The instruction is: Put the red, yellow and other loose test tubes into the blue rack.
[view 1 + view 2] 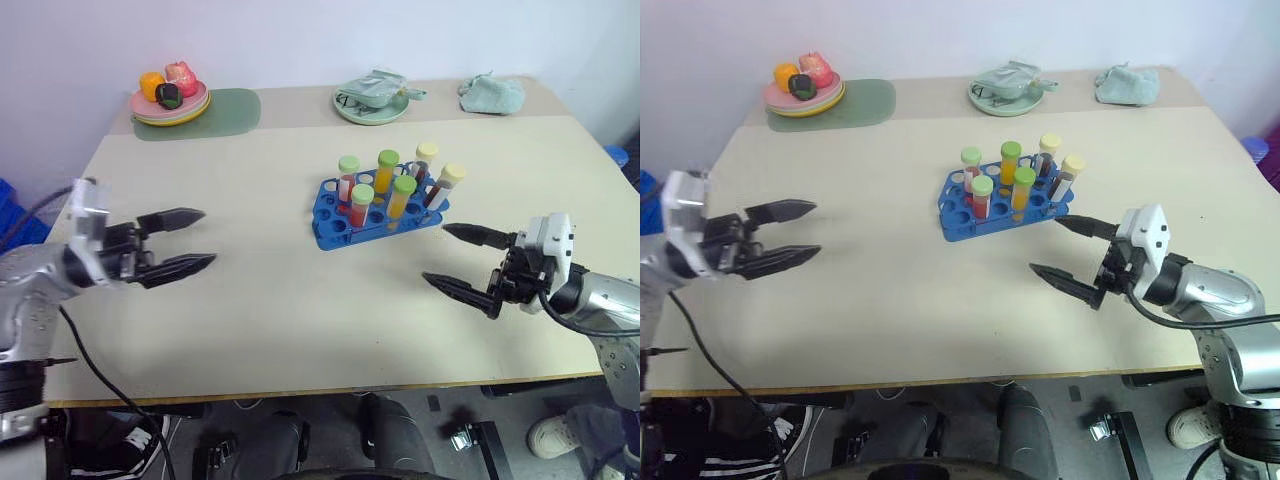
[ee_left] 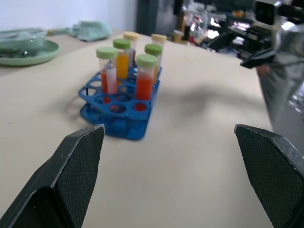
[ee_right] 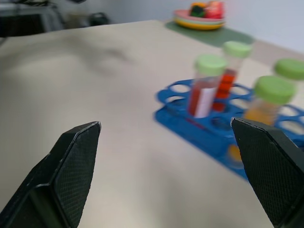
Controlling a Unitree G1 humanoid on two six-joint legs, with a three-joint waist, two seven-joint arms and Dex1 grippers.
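In the blue rack (image 1: 378, 212) stand six capped test tubes (image 1: 386, 172).

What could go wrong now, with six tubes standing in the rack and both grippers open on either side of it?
1. The tubes stand tall above the shallow rack; an arm sweeping across could probably knock them over.
2. The rack sits loose on the table, so a bump from the right gripper, the nearer one, might push it.
3. The left gripper holds nothing; no loose tube is visible, so reaching again may be needless.
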